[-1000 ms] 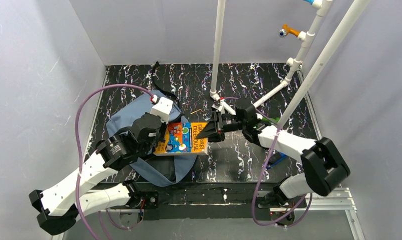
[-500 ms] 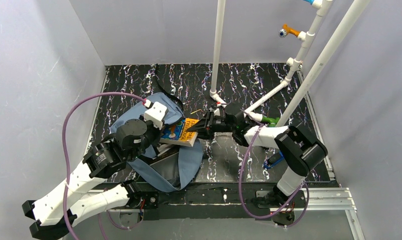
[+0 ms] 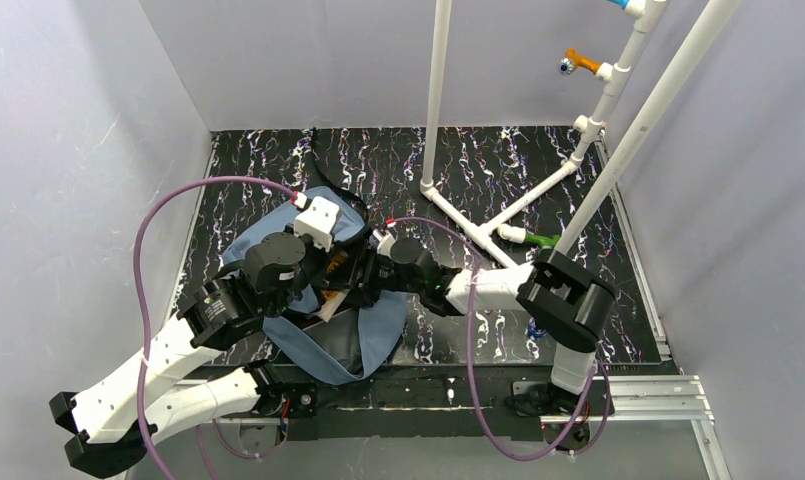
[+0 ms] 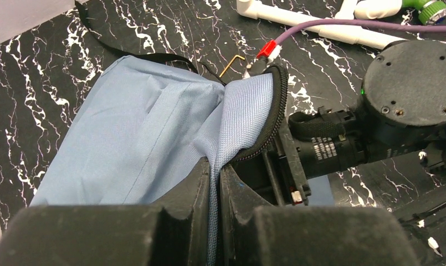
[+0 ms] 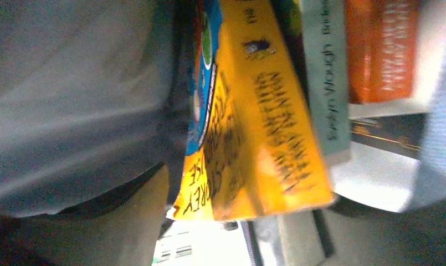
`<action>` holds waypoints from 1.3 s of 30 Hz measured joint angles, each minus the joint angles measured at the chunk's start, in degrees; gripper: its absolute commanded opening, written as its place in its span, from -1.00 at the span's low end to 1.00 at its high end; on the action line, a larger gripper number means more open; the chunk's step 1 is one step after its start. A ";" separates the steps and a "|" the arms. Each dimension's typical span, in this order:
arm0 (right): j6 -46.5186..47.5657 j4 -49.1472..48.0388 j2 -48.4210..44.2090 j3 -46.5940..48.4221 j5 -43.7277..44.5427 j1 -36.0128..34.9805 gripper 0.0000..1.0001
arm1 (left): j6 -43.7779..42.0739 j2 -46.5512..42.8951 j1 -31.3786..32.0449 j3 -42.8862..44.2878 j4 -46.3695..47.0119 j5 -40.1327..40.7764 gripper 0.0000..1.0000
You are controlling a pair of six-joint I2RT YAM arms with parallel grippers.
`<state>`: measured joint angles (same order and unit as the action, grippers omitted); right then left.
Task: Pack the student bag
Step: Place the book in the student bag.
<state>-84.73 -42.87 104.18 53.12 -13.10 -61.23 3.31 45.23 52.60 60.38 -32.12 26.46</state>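
Observation:
The slate-blue student bag (image 3: 253,240) lies at the left of the table, its mouth facing right. My left gripper (image 4: 215,166) is shut on the bag's upper edge by the black zipper trim (image 4: 276,111) and holds the mouth up. My right gripper (image 5: 237,221) reaches inside the bag, so only its wrist (image 3: 408,270) shows from above. It is open at the near end of a yellow book (image 5: 254,138). Beside it inside the bag stand a pale teal book (image 5: 326,83) and an orange book (image 5: 381,50). Bag fabric (image 5: 71,83) fills the left of that view.
White pipes (image 3: 438,100) rise from the table's middle and right. A green-capped item (image 3: 543,240) lies by the pipe foot, and a blue object (image 3: 538,325) sits partly under the right arm. A small yellow hex key (image 4: 231,64) lies behind the bag.
My right gripper has moved left with the yellow book, from above the bag's flap into the bag's mouth. My left gripper has kept its hold on the bag's edge and shifted slightly.

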 measured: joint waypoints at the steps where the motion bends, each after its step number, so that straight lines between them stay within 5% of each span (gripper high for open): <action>1: 1.99 1.38 -0.96 -0.52 -0.15 0.17 0.74 | 0.20 -0.09 0.02 0.00 0.00 0.09 -1.00; 8: 16.39 12.17 -8.33 -1.51 -4.68 0.85 0.83 | 0.81 -0.17 0.00 -0.02 0.00 0.20 -1.00; 11: 20.04 13.16 -9.25 -2.16 -7.08 0.83 0.43 | 0.94 -0.17 0.00 -0.02 -0.04 0.17 -1.00; 16: 19.39 9.25 -6.84 -2.82 -9.88 0.46 -0.78 | 1.29 -0.13 0.00 -0.02 -0.11 0.17 -1.00; 18: 18.27 6.45 -3.23 -1.33 -10.08 0.13 -0.97 | 1.55 -0.02 0.00 -0.02 -0.11 0.20 -1.00; 22: 15.28 -0.35 7.21 6.10 -9.38 -0.74 -0.97 | 2.10 0.33 0.00 -0.02 -0.07 1.20 -1.00; 28: 15.82 -3.52 9.62 8.94 -7.15 -0.98 0.15 | 4.35 -0.85 0.00 -2.97 1.51 2.95 -1.00; 31: 22.12 4.02 4.07 4.96 -7.10 -0.31 0.44 | 5.25 -2.25 0.00 -4.76 3.10 3.10 -1.00; 39: 44.92 31.54 -15.98 0.70 -1.66 2.89 0.59 | 5.92 -5.55 0.02 -8.24 5.53 3.21 -1.00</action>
<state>-39.81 -11.33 88.20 53.82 -14.76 -58.35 9.23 39.68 52.62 52.14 -26.59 29.67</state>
